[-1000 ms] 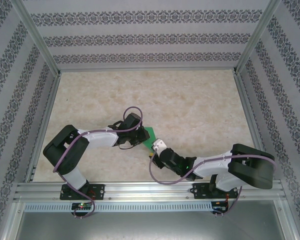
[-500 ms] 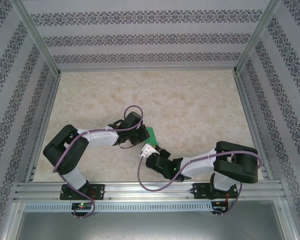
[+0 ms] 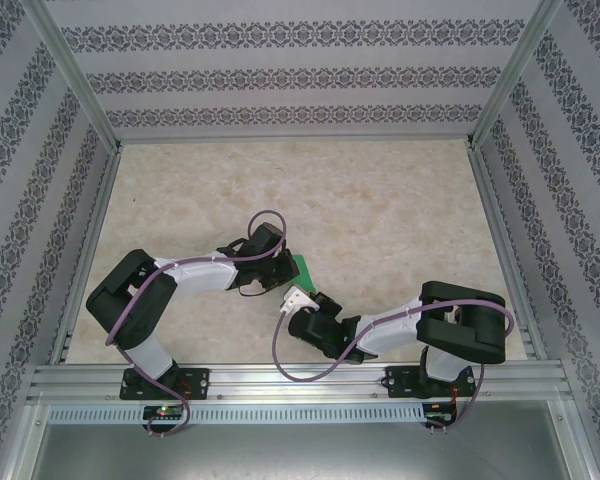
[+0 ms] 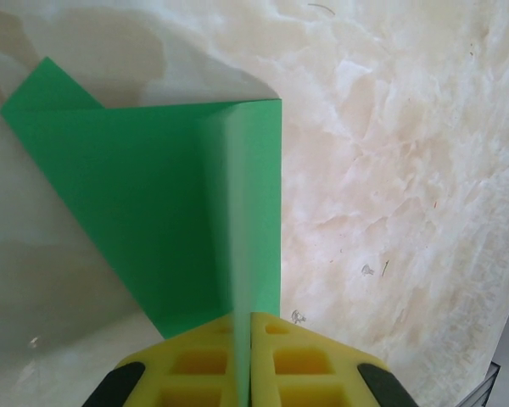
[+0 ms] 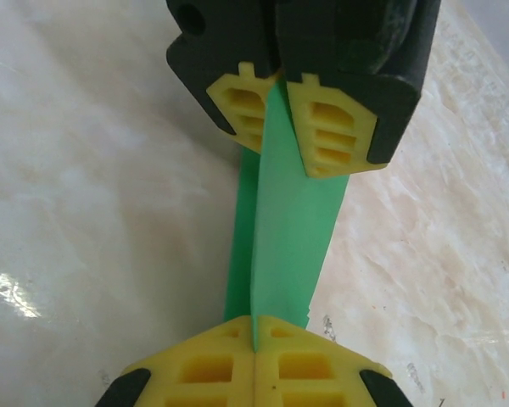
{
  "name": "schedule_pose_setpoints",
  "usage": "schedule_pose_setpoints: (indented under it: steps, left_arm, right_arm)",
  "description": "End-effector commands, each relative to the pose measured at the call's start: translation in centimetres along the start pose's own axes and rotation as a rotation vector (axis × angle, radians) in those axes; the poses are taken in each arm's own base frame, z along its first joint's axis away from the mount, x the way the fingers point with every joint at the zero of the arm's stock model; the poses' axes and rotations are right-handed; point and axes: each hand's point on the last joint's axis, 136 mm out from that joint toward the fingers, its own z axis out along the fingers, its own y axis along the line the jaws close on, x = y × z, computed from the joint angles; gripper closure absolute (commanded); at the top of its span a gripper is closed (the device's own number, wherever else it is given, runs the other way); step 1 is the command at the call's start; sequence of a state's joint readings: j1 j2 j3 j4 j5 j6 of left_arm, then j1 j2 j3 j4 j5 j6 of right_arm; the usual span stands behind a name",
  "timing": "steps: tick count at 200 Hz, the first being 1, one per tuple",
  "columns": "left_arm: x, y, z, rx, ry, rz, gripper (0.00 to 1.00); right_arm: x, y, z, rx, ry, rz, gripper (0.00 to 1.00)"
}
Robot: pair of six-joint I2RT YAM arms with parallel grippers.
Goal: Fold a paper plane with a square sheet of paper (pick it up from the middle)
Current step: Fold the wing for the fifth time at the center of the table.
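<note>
The paper plane is bright green, folded, with a raised centre crease running toward the camera in the left wrist view. My left gripper is shut on that crease at the near end. In the right wrist view the paper plane stretches as a narrow upright strip between both grippers. My right gripper is shut on its near end, and the left gripper pinches the far end. From the top, a corner of the paper plane peeks out between the left gripper and the right gripper.
The marble-patterned table stretches behind and to both sides of the arms. Patterned walls with aluminium posts enclose it. The right arm's elbow is folded near the front right rail.
The right arm has drawn its elbow in and its gripper has slid left, closer to the left gripper. The left arm has stayed put, still holding the paper.
</note>
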State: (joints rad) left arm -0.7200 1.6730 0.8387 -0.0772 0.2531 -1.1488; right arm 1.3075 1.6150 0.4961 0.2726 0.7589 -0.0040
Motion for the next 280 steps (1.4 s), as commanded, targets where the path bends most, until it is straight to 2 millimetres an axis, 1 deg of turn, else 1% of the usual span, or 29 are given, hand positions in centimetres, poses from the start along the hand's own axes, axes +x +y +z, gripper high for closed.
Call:
schedule_pose_setpoints:
  steps: [1,12,24,33,46,61,83,100,118,144,174,183,185,187,198,227,248,280]
  left_arm:
    - [-1.1,-1.1,-1.8,0.009,-0.040,0.039,0.88]
    - [-1.6,-1.2,-2.5,0.009,-0.065,0.050,0.79]
    - [-2.0,-1.5,-3.3,0.018,-0.088,0.067,0.70]
    - [-2.4,-1.6,-4.0,0.019,-0.106,0.077,0.61]
    - [-2.9,-1.7,-4.9,0.014,-0.129,0.090,0.58]
    - [-3.2,-1.3,-5.8,-0.002,-0.154,0.091,0.53]
    - [-3.5,-0.6,-7.4,-0.008,-0.205,0.096,0.47]
    - [-3.5,-0.4,-8.4,0.009,-0.236,0.103,0.42]
    - [-3.5,-0.1,-9.3,0.011,-0.257,0.111,0.42]
    - [-3.3,0.2,-10.1,0.025,-0.276,0.112,0.43]
    - [-2.8,-0.6,-10.1,0.090,-0.266,0.127,0.52]
    - [-2.6,-0.7,-9.9,0.105,-0.256,0.132,0.53]
    - [-2.6,-0.8,-9.9,0.109,-0.252,0.134,0.53]
    - [-2.6,-0.9,-9.8,0.114,-0.250,0.136,0.53]
    - [-2.3,-1.1,-9.5,0.140,-0.234,0.141,0.54]
    - [-1.6,-2.1,-8.4,0.219,-0.189,0.147,0.55]
    - [-1.0,-2.1,-7.5,0.233,-0.148,0.146,0.56]
    - [-0.2,-2.2,-6.3,0.256,-0.097,0.151,0.57]
  right_arm:
    - [-0.9,0.0,-0.1,0.010,-0.023,0.073,1.00]
    - [-1.3,-0.1,-0.3,0.001,-0.042,0.125,1.00]
    - [-1.5,0.1,-0.3,-0.033,-0.051,0.179,1.00]
    - [-1.5,0.2,-0.2,-0.055,-0.050,0.225,1.00]
    - [-1.7,0.5,-0.1,-0.083,-0.052,0.287,1.00]
    - [-2.1,0.9,0.0,-0.130,-0.069,0.371,1.00]
    - [-2.6,1.2,0.2,-0.186,-0.098,0.473,1.00]
    - [-2.6,1.2,0.4,-0.212,-0.102,0.546,1.00]
    - [-3.0,1.3,0.4,-0.261,-0.120,0.628,1.00]
    - [-2.9,1.2,0.6,-0.322,-0.121,0.743,1.00]
    - [-2.7,1.4,0.8,-0.404,-0.100,0.876,1.00]
    - [-2.8,1.2,0.9,-0.423,-0.097,0.934,1.00]
    - [-2.1,1.2,0.8,-0.425,-0.090,0.944,1.00]
    - [-1.9,1.2,0.8,-0.429,-0.084,0.956,1.00]
    - [-1.5,1.2,1.1,-0.461,-0.059,1.017,1.00]
    - [-1.4,1.5,1.5,-0.524,-0.036,1.095,1.00]
    - [-1.1,1.5,1.9,-0.548,-0.014,1.163,1.00]
    - [-1.3,1.6,2.2,-0.609,0.007,1.237,1.00]
